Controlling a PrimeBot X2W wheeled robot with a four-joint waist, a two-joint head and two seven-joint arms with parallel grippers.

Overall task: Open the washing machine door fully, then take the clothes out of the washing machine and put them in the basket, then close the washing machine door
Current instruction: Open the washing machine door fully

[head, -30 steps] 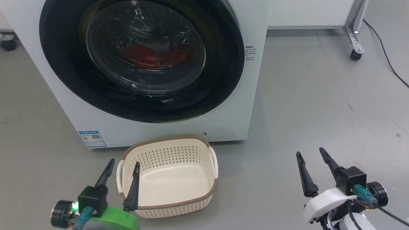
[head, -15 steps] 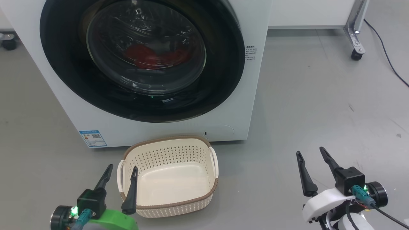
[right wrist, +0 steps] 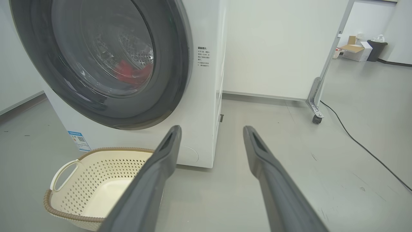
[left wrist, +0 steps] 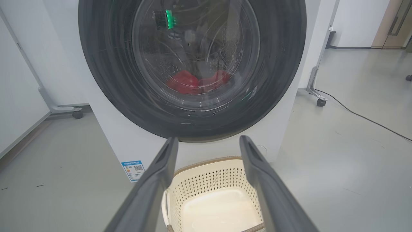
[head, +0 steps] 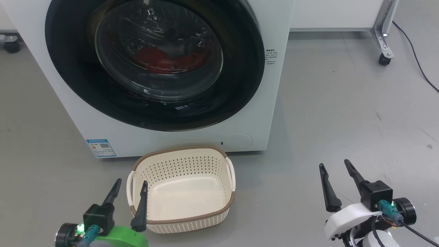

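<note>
Left gripper [head: 132, 181] sits a touch lower in the head view than a second ago, its fingertips drawn back toward the bottom edge. Right gripper [head: 333, 163] is about where it was. Machine, basket and floor marks all slid together by a hair (camera shift, not the things).

Left gripper: fingers spread wide, nothing between them. Its inner finger crosses the near left corner of the basket [head: 181, 149] in the head view; touching or hovering, cannot tell. From the left wrist, the basket lies low between the two fingers, with the door straight ahead.

Right gripper: fingers likewise spread wide, holding nothing, over bare floor [head: 343, 103] well to the right of the basket.

Washing machine door [head: 240, 68]: shut, lying flush against the white front of the washing machine [head: 274, 109].

Clothes [head: 164, 61]: red heap low in the drum, seen through the glass bowl of the door.

Basket: upright on the floor just in front of the machine, below the door's lower edge, cream bottom in plain sight.

Blue sticker [head: 101, 148] at the lower left corner of the machine's front. Wheeled metal leg [head: 384, 60] and black cable [head: 418, 67] on the floor at the far right.
</note>
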